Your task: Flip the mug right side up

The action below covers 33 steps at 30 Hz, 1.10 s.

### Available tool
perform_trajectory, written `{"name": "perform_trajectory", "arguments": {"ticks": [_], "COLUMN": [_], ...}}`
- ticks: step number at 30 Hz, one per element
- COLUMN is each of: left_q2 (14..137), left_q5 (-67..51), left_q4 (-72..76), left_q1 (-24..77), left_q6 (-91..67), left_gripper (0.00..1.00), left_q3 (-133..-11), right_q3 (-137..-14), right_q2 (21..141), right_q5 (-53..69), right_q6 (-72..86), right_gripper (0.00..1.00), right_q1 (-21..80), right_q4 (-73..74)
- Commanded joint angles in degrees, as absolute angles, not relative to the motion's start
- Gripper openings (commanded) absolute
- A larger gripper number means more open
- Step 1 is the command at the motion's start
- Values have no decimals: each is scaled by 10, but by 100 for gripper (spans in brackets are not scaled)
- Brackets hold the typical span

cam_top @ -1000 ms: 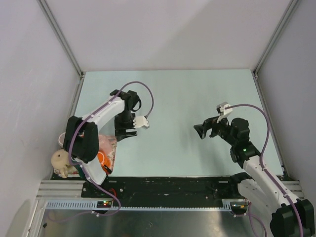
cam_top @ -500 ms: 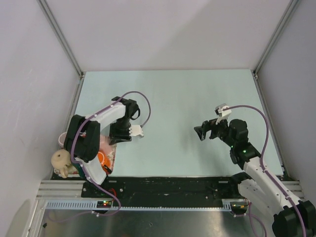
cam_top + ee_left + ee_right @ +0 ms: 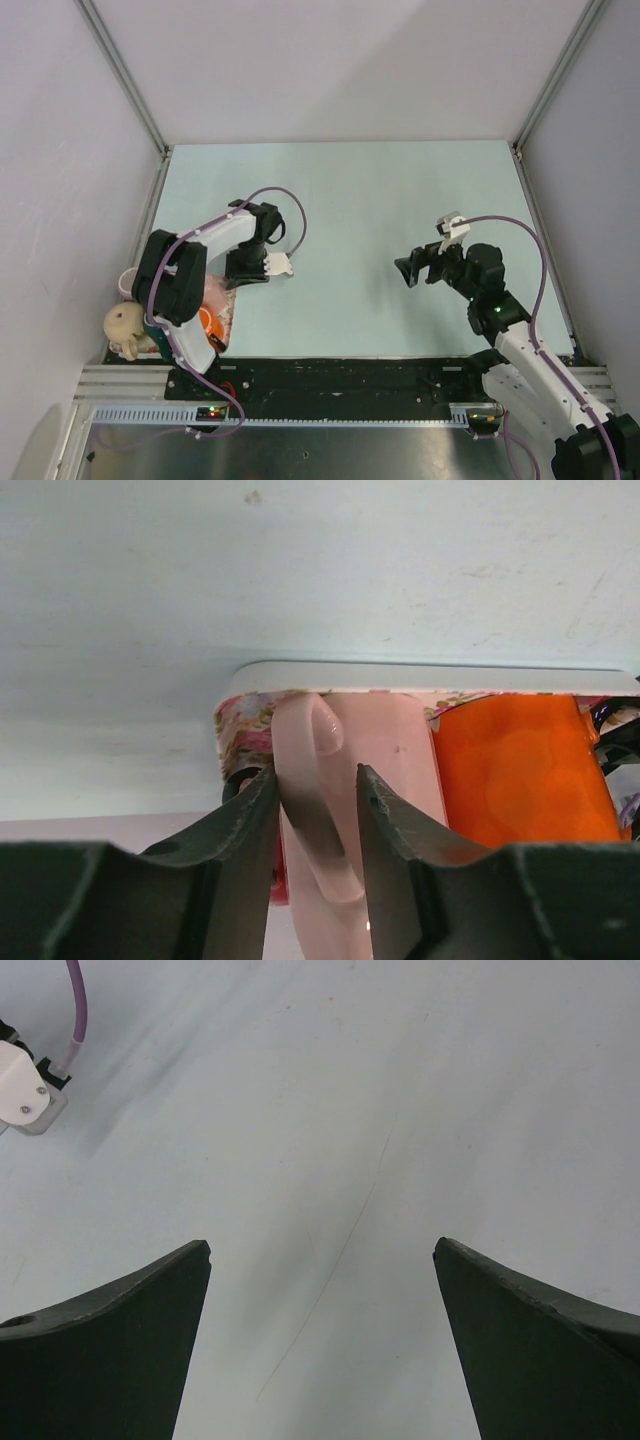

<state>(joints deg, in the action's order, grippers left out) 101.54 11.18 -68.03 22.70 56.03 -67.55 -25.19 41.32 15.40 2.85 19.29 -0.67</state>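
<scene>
The mug (image 3: 216, 298) is pink and sits at the table's near left corner, partly under my left arm. In the left wrist view its pink handle (image 3: 310, 780) runs between my left gripper's (image 3: 315, 775) jaws. The left jaw touches the handle and the right jaw stands a little apart from it. In the top view the left gripper (image 3: 233, 284) points down-left at the mug. An orange surface (image 3: 520, 770) lies right beside the pink body. My right gripper (image 3: 410, 268) is open and empty over bare table (image 3: 322, 1250).
A beige plush toy (image 3: 122, 328) and a white object (image 3: 127, 283) lie in the near left corner beside the mug. Grey walls and metal rails (image 3: 125, 75) bound the table. The left wrist's white cable plug (image 3: 25, 1100) shows in the right wrist view.
My left gripper has moved slightly toward the near side and to the left, down onto the mug, and its jaws now straddle the handle. My right arm has barely moved.
</scene>
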Motion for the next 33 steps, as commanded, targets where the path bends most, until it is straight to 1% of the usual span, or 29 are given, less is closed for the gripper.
{"name": "perform_trajectory", "arguments": {"ticks": [1,5,7,8,9,10,11,17,21,25,30,33], "left_q2": [1018,1018,1017,1015,1012,1008,1003,983,960,943,952,963], "left_q5": [109,120,127,129,129,128,123,88,30,-64,-222,-300], "left_q4": [-665,-660,-660,-661,-661,-665,-671,-738,-764,-771,-757,-745], "left_q1": [225,225,225,225,225,225,225,226,227,224,215,214], "left_q6": [572,577,577,577,572,568,564,508,469,402,262,186], "left_gripper": [41,39,30,17,8,4,2,0,0,0,0,0], "left_q3": [-652,-651,-653,-656,-664,-673,-689,-791,-847,-944,-1132,-1211], "right_q3": [-274,-273,-274,-274,-274,-274,-274,-287,-318,-359,-420,-460], "right_q2": [396,391,389,387,385,384,381,387,424,481,586,650], "right_q5": [141,138,137,137,137,137,138,161,177,194,210,247], "right_q6": [18,18,19,21,23,25,28,85,122,177,274,323], "right_gripper": [100,100,100,100,100,100,100,100,100,100,100,100], "right_q1": [195,195,195,195,195,196,196,200,226,263,332,370], "right_q4": [-5,-3,-3,-4,-4,-6,-8,-30,-41,-70,-132,-194]}}
